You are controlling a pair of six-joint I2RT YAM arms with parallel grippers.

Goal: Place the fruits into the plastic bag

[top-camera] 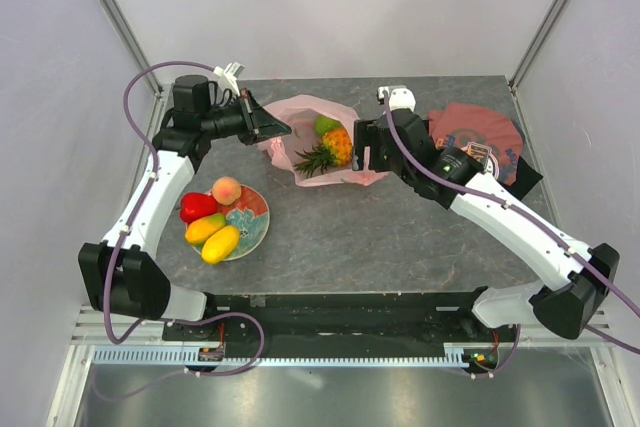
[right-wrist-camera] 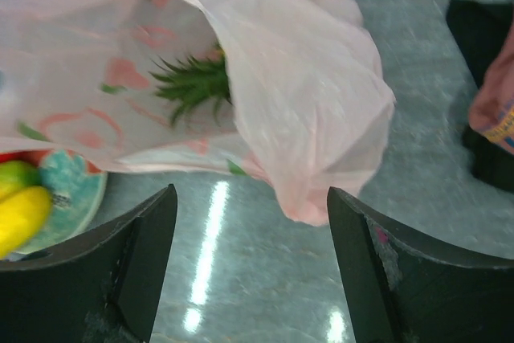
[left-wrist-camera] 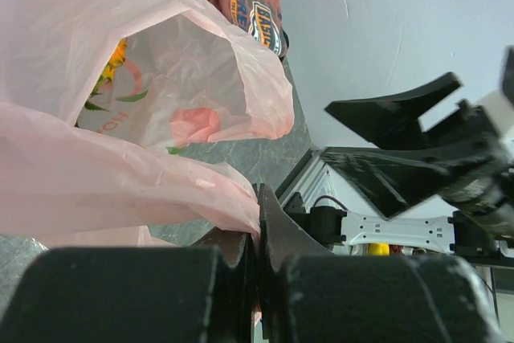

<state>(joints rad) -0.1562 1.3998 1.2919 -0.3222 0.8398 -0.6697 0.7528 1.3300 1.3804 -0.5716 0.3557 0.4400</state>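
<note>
Upper centre, left jaws pinch the plastic bag (top-camera: 305, 112) by its left rim; right jaws, spread, sit beside its right edge.

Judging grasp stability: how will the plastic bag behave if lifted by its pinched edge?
Likely floppy: the plastic bag is thin, crinkled film. Probably only the edge in the left gripper would rise; the pineapple inside weighs down the rest.

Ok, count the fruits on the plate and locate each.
4. On the plate: the peach at the far edge, the red fruit at left, the yellow-green mango in the middle, the yellow mango at the near edge. None looks hidden.
</note>
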